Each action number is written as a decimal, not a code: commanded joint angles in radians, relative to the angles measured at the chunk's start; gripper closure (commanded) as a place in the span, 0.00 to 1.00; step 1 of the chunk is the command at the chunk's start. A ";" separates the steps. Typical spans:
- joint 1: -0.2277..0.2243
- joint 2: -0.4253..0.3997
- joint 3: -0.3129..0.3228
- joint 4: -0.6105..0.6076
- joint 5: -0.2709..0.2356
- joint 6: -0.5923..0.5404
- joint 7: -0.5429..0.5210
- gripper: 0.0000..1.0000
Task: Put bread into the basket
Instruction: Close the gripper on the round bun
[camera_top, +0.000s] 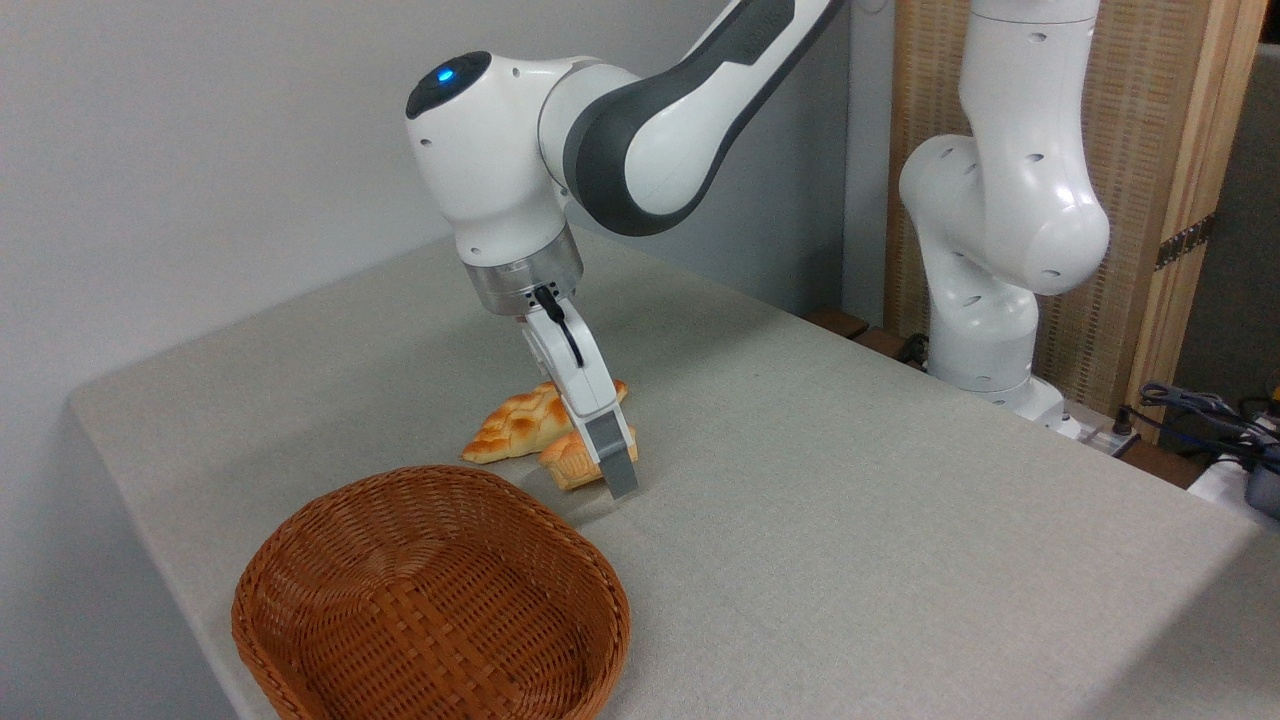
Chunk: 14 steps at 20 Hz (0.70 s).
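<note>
Gripping stage: my gripper (612, 462) at bread (572, 458), fingers wide open and starting to close; clamp squarely, avoid far braided loaf (512, 426), lift toward near-left basket (430, 600).

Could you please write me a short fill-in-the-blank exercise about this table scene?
1. The wicker basket holds ____ pieces of bread.
2. The small bun lies right beside the long ____ loaf.
3. The gripper has its fingers down at the ____.
4. Both breads rest on the grey ____.

Missing words: no; braided; bun; table
</note>
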 joint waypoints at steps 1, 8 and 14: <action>-0.005 -0.005 0.008 -0.001 -0.007 0.018 0.026 0.61; -0.005 -0.016 0.008 0.003 -0.009 0.008 0.025 0.61; -0.005 -0.028 0.006 0.092 -0.023 -0.086 0.025 0.61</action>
